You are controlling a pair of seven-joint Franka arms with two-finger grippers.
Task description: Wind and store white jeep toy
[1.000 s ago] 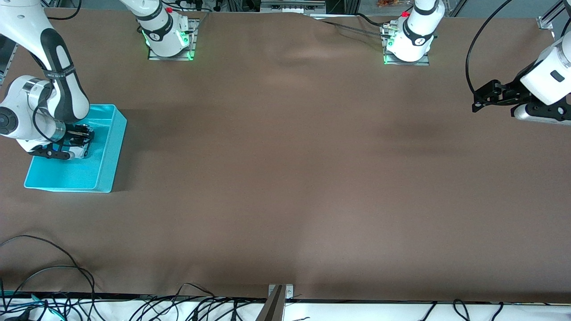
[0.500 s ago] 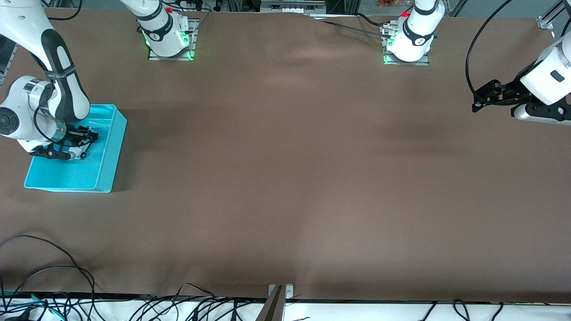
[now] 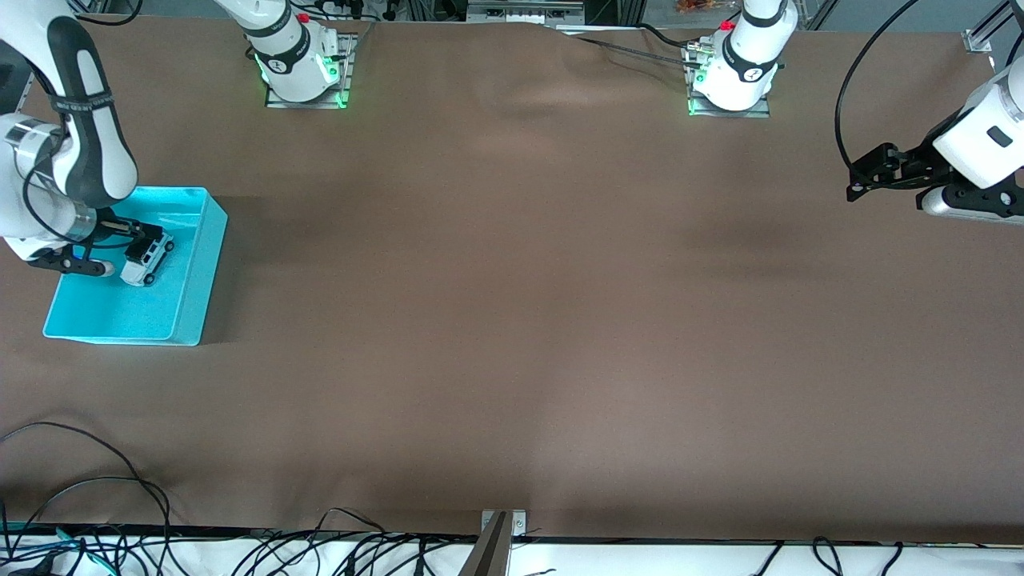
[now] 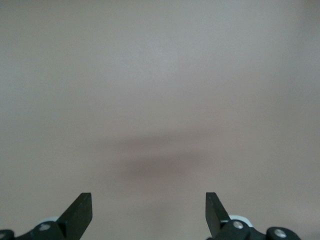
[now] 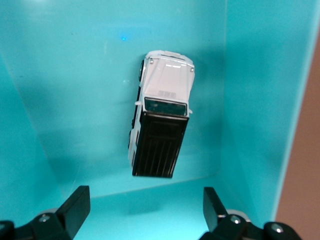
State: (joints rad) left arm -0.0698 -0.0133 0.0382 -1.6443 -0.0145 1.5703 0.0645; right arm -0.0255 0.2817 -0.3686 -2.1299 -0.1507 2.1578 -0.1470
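Right wrist view: the white jeep toy point(image 5: 161, 114) is seen released, stored inside the cyan bin point(image 5: 260, 100), below the wide-open right hand point(image 5: 145, 212), while the left hand point(image 4: 148, 212) is held wide, waiting above bare surface point(image 4: 160, 75).

left arm point(image 3: 980, 152) cut by frame edge | right hand point(image 3: 132, 240) partly hidden behind its wrist

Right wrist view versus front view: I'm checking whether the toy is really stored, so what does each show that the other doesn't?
Only the right wrist view shows the small white jeep toy from above, with its ribbed black rear roof, and the open right gripper above it, apart from it. Only the front view shows most of the brown table, the whole cyan plastic bin at the right arm's end, and the left gripper waiting over the left arm's end. Both show the jeep resting in the bin.
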